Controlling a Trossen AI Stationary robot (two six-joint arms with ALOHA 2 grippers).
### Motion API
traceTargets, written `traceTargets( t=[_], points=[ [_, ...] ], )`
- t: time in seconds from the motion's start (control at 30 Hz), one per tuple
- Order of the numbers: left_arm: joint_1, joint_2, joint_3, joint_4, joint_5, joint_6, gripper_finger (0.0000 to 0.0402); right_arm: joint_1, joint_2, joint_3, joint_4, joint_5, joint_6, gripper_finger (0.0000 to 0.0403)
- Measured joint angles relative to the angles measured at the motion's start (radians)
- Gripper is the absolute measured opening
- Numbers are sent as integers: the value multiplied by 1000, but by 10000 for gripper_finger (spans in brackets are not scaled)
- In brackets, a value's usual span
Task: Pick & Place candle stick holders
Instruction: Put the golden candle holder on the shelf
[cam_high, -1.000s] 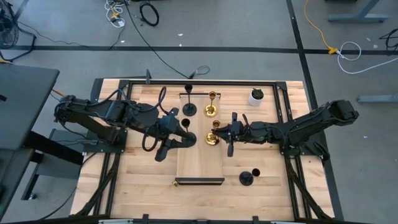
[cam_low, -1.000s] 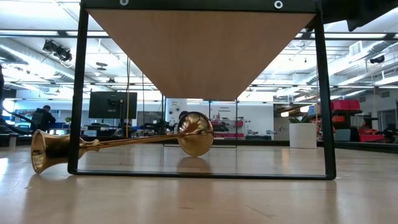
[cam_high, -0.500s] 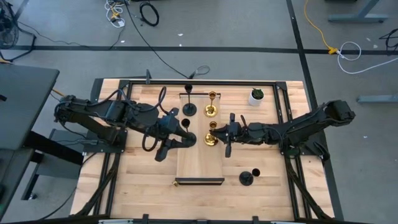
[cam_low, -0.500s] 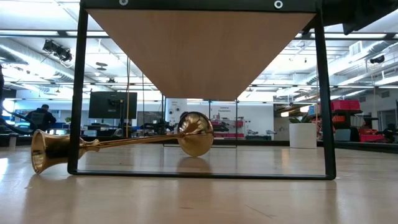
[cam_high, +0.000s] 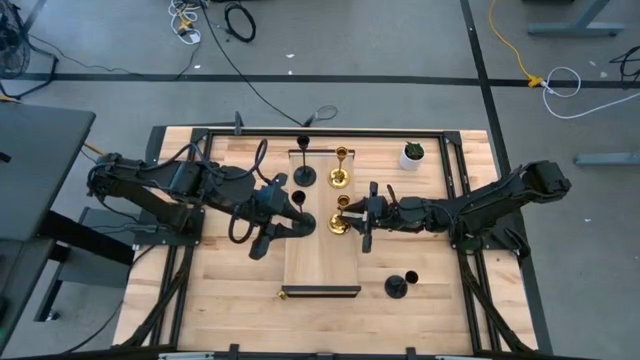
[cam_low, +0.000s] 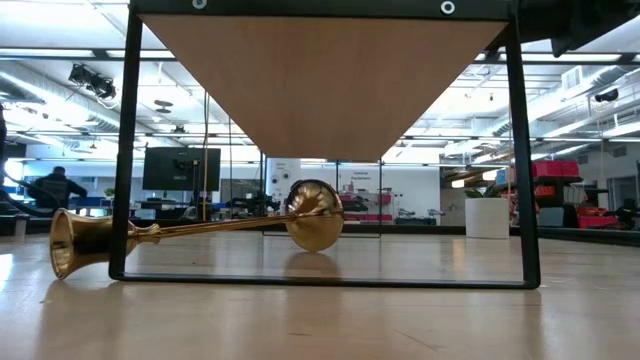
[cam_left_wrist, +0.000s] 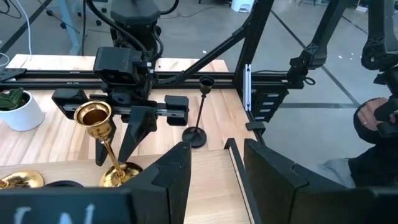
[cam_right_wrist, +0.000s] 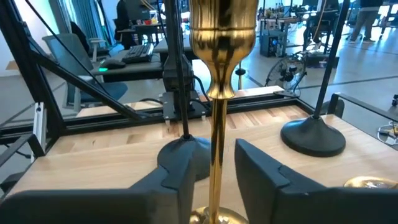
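The step in hand looks like the release of a shiny gold candle stick holder with a round base, thin stem and small cup, which stands upright at the right edge of the long pale wooden tray in the middle of the table. The right gripper sits just beside it, and the right wrist view shows the gold stem running up between the two dark fingers with a clear gap on each side, so this claw is released and grasps nothing. The next move, as I judge it, calls for drawing that gripper straight back to the right without brushing the stem, then going for the matte black holder standing alone on the near right of the table.

The left gripper reaches over the tray's left edge beside another matte black holder; its fingers stand apart, gripping nothing.

Farther back, a second gold holder and a black one stand on the tray. A third gold holder lies on its side in the low view.
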Motion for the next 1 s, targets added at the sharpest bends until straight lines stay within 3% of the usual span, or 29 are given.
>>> traceTargets(
  t=[0.27,0.47,0.77,1.0],
  points=[
    [-6,0,0,-53,35,14,151,2,-33,0,2,-26,-25,174],
    [-55,0,0,-142,33,42,151,2,-108,0,-63,-25,-52,195],
    [-195,2,-1,-434,-172,37,151,2,-245,0,-232,-24,-55,193],
    [-309,8,-63,-548,-286,-10,151,2,-334,0,-334,-24,-47,192]
  ],
)
